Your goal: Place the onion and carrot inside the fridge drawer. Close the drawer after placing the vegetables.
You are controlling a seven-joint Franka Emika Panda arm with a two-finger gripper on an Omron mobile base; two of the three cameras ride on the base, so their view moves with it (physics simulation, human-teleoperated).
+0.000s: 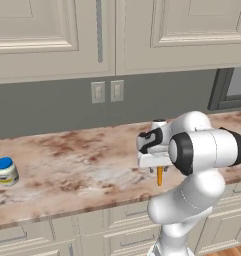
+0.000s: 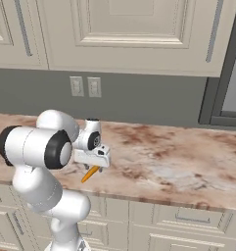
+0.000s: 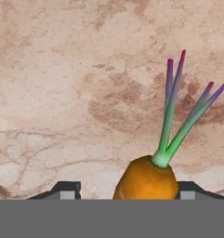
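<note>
Marbled counter (image 1: 67, 165) lies beneath carrot (image 3: 147, 179), set between fingers (image 3: 67, 190) whose grasp cannot be confirmed.

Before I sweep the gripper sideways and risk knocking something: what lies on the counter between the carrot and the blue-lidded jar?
Nothing: in the left base view, bare counter runs from carrot to jar.

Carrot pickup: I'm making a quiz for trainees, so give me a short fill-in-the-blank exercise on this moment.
1. The carrot lies on the marbled ____.
2. The gripper has one fingertip on each ____ of the carrot.
3. The jar at the counter's left has a ____ lid.

Missing words: counter; side; blue
</note>
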